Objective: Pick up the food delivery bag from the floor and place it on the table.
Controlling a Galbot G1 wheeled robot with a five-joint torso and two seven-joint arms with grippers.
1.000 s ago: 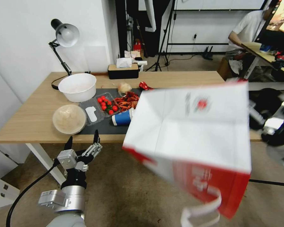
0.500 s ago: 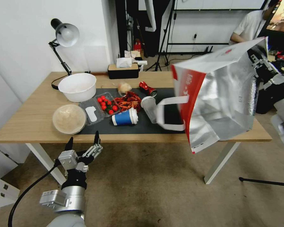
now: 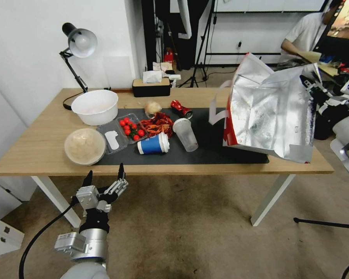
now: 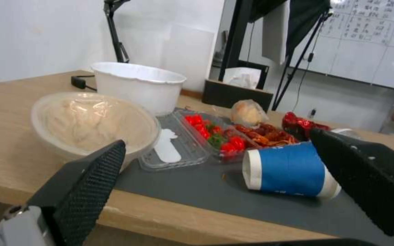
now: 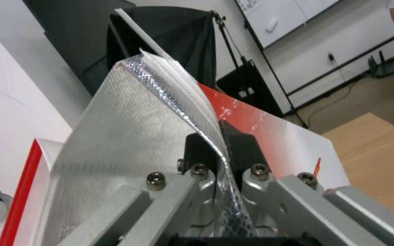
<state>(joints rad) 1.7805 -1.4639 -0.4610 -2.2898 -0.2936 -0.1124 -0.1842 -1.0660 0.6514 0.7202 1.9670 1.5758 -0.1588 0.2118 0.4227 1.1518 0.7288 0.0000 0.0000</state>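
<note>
The food delivery bag (image 3: 271, 108) sits tilted over the right end of the table (image 3: 38, 143), with its silver-lined mouth turned toward me. Its lower edge is down on the dark mat (image 3: 205, 151) and the wood. A red side panel and a white loop handle (image 3: 217, 112) face the middle of the table. My right gripper (image 3: 312, 83) holds the bag's upper far edge. In the right wrist view the right gripper (image 5: 218, 136) is shut on the bag's foil-lined wall (image 5: 128, 136). My left gripper (image 3: 104, 178) hangs open above the floor (image 3: 182, 232), just before the table's front edge; it is also open and empty in the left wrist view (image 4: 217, 140).
The left half of the table holds a white bowl (image 3: 95, 106), a covered bowl (image 3: 84, 146), a tomato tray (image 3: 130, 128), crayfish, a blue cup (image 3: 151, 144) and a clear cup (image 3: 185, 134) lying down, a red can (image 3: 181, 108), a tissue box and a lamp (image 3: 79, 42).
The bag has swung from in front of the table up and over to its right end, and now sits lower on it. The left arm has barely moved.
</note>
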